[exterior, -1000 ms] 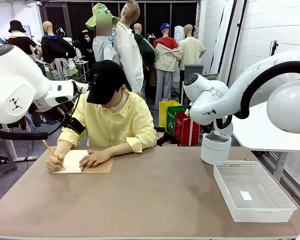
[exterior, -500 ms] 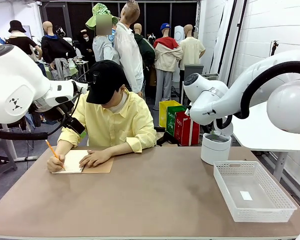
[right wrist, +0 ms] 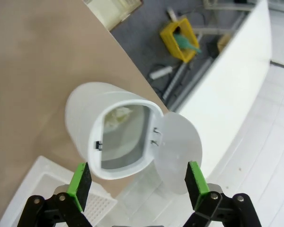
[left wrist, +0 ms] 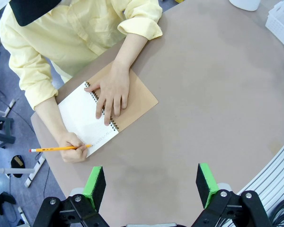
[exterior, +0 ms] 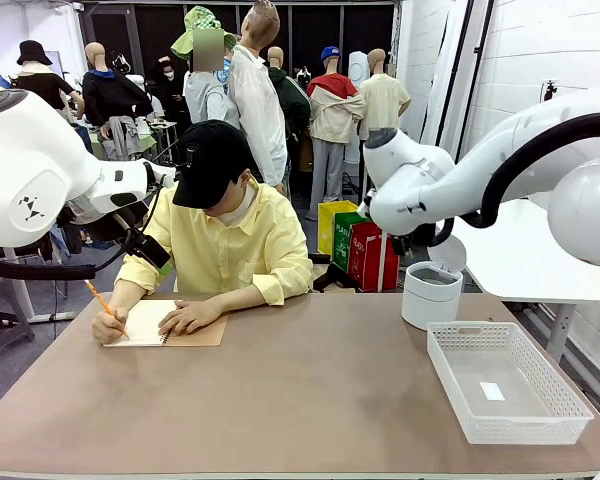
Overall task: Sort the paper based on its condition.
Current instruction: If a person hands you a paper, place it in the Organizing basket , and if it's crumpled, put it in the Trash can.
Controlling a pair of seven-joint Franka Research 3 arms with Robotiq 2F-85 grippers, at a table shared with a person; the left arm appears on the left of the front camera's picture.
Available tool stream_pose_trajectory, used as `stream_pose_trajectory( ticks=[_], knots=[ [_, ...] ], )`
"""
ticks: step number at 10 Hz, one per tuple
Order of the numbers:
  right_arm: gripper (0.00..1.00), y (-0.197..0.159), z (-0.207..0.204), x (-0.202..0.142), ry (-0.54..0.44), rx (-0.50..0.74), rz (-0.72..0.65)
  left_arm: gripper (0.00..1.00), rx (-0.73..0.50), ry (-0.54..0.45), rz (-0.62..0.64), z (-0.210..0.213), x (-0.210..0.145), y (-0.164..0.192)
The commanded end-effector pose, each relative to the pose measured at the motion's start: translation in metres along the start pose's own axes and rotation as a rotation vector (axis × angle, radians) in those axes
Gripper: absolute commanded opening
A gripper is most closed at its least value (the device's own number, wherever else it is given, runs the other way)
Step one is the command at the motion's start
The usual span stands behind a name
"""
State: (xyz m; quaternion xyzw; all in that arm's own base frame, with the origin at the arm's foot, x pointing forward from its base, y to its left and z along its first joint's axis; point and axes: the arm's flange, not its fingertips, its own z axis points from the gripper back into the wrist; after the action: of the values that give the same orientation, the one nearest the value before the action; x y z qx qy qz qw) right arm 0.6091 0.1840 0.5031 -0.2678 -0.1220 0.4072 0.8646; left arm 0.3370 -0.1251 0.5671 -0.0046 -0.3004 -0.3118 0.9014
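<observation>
The paper as loose sheets is out of view. A person in a yellow shirt writes with an orange pencil (exterior: 100, 298) (left wrist: 57, 149) on the open white page of a spiral notebook (exterior: 150, 322) (left wrist: 85, 116) with a brown cover, at the table's far left. The other hand rests flat on the notebook. My left gripper (left wrist: 150, 182) hangs open high above the table, nearer than the notebook, with nothing between its fingers. My right gripper (right wrist: 137, 182) is open too, looking down into a white bin (right wrist: 83, 118) (exterior: 430, 297) whose lid (right wrist: 180, 151) is flipped open.
A white mesh basket (exterior: 480, 327) (left wrist: 281, 21) stands at the table's right, with a small white tag (exterior: 492, 391) on its floor. Something pale and crumpled lies inside the bin. The brown tabletop (exterior: 310, 390) stretches bare between notebook and basket.
My right arm has swung a little up and to the left above the bin. The person's pencil hand shifted slightly on the page. The left arm has not moved.
</observation>
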Motion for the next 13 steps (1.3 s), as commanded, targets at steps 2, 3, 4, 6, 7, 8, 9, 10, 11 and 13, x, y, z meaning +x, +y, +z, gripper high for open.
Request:
stream_pose_trajectory(
  ticks=[2, 3, 4, 6, 7, 8, 9, 10, 11, 13],
  knots=[
    [1.0, 0.024, 0.033, -0.021, -0.144, 0.181, 0.051, 1.0, 0.001, -0.001, 0.0, 0.001, 0.0, 0.001],
    [1.0, 0.036, 0.045, -0.029, -0.214, 0.23, 0.056, 1.0, 0.001, -0.001, 0.0, 0.001, 0.0, 0.001],
    [1.0, 0.048, 0.055, -0.038, -0.265, 0.263, 0.05, 1.0, 0.001, -0.001, 0.0, 0.001, 0.0, 0.001],
    [1.0, 0.071, 0.066, -0.053, -0.323, 0.291, 0.029, 1.0, 0.001, -0.001, 0.0, 0.001, 0.0, 0.001],
    [1.0, 0.079, 0.07, -0.056, -0.33, 0.302, 0.033, 1.0, 0.001, -0.001, 0.0, 0.001, 0.0, 0.001],
    [1.0, 0.08, 0.071, -0.054, -0.32, 0.296, 0.057, 1.0, 0.001, -0.001, 0.0, 0.001, 0.0, 0.001],
    [1.0, 0.071, 0.072, -0.041, -0.295, 0.28, 0.014, 1.0, 0.001, -0.001, 0.0, 0.001, 0.0, 0.001],
    [1.0, 0.071, 0.072, -0.041, -0.295, 0.28, 0.014, 1.0, 0.001, -0.001, 0.0, 0.001, 0.0, 0.001],
    [1.0, 0.071, 0.072, -0.041, -0.295, 0.28, 0.014, 1.0, 0.001, -0.001, 0.0, 0.001, 0.0, 0.001],
    [1.0, 0.071, 0.072, -0.041, -0.295, 0.28, 0.014, 1.0, 0.001, -0.001, 0.0, 0.001, 0.0, 0.001]
  ],
)
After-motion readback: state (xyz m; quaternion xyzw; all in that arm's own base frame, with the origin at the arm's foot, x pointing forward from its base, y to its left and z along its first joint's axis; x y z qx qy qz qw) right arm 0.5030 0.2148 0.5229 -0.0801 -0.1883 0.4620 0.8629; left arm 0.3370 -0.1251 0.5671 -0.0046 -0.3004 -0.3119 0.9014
